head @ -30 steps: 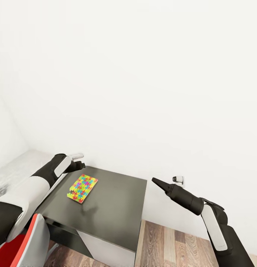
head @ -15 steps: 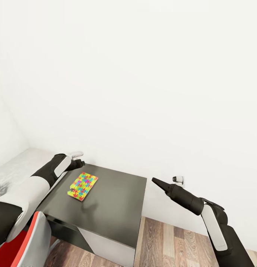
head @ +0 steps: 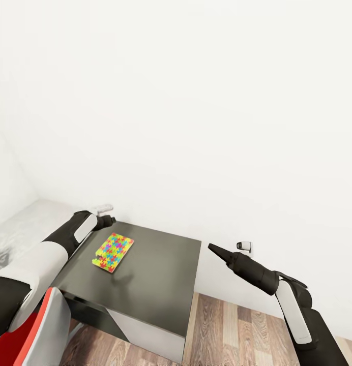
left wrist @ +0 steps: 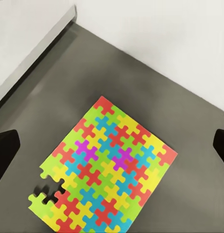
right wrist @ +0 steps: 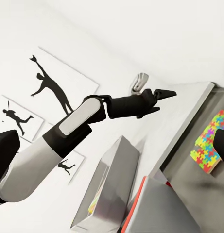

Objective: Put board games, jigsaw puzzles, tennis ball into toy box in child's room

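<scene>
One jigsaw puzzle (head: pixel 113 252) lies flat on a low dark grey cabinet (head: pixel 155 284), with a piece gone at one corner. The left wrist view looks straight down on the jigsaw puzzle (left wrist: pixel 104 170). My left gripper (head: pixel 109 221) hangs open just above the puzzle's far end, its fingers (left wrist: pixel 5 150) wide apart. My right gripper (head: pixel 212 248) is open in the air off the cabinet's right side and holds nothing. An end of the mottled table (head: pixel 23 229) adjoins the cabinet on the left. The board games, tennis ball and bed are out of view.
A red chair (head: pixel 23 340) with a grey back stands at the cabinet's near left corner. A white wall rises right behind the cabinet. Wood-plank floor (head: pixel 237 330) lies to the right. Black silhouette pictures (right wrist: pixel 53 90) hang on the wall.
The cabinet, puzzle and floor have slid up a little, so the camera moved. Both arms keep the same places in the picture.
</scene>
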Robot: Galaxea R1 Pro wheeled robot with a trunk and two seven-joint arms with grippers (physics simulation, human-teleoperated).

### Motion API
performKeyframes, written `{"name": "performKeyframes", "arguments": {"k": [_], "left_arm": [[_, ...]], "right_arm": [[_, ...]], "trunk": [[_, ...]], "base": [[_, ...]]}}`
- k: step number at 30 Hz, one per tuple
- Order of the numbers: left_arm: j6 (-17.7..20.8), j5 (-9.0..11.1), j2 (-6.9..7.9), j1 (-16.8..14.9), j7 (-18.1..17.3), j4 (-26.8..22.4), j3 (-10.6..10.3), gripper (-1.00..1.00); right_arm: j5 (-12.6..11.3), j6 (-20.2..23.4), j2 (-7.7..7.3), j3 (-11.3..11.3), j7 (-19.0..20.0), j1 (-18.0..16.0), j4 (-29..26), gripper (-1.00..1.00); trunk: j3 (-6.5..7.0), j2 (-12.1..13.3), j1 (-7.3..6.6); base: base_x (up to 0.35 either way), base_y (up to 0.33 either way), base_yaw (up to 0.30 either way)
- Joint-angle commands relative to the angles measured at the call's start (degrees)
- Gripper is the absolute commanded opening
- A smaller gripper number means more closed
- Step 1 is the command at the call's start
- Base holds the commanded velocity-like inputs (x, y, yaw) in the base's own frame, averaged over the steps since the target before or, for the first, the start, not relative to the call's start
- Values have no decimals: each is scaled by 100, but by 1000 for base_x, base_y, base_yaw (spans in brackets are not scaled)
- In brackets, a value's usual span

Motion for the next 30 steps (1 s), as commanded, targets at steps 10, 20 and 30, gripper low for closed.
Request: {"name": "performKeyframes", "arguments": {"k": [10,20,30], "left_arm": [[-244,60,7,-5,49,-12,-78,100],[-281,60,6,-5,49,-4,-96,100],[-283,55,0,-5,49,-4,-97,100]], "right_arm": [[-17,31,-2,-3,5,-5,-1,100],[-17,31,-9,-3,10,-5,-1,100],[-17,31,-9,-3,13,-5,-1,100]], "trunk": [[-106,-12,3],[-201,-12,3],[-295,-12,3]], "base": [[0,0,0],[0,0,0],[0,0,0]]}}
